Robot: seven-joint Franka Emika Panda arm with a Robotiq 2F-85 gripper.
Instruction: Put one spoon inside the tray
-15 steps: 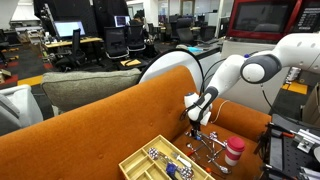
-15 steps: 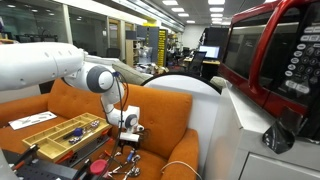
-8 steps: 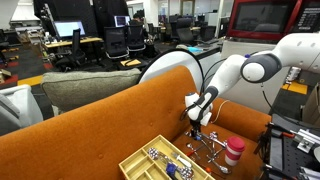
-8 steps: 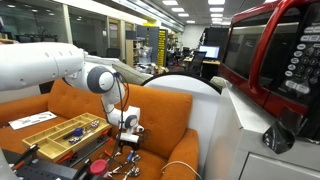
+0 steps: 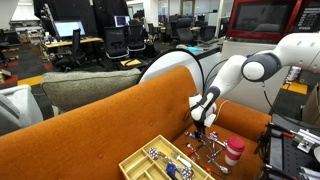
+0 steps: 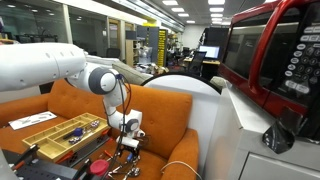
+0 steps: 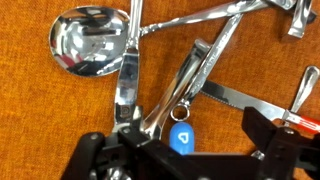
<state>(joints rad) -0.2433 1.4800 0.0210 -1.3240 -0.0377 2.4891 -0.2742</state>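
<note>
A large shiny spoon (image 7: 92,45) lies on the orange sofa seat, its handle running up to the right in my wrist view. More cutlery (image 7: 205,60) lies crossed beside it, along with a blue tag on a ring (image 7: 181,138). My gripper (image 7: 195,135) is open, low over the pile, with the jaws straddling the handles. In both exterior views the gripper (image 5: 200,131) (image 6: 128,146) hangs just above the cutlery pile (image 5: 207,151). The pale yellow tray (image 5: 137,163) sits beside the pile and also shows in an exterior view (image 6: 45,134), holding several utensils.
A pink cup with a white band (image 5: 233,152) stands right by the cutlery pile. The orange sofa back (image 5: 100,125) rises behind. A black frame edge (image 6: 60,165) runs along the front. A microwave (image 6: 270,60) stands close in an exterior view.
The gripper has dropped slightly toward the cutlery pile. Nothing has been picked up.
</note>
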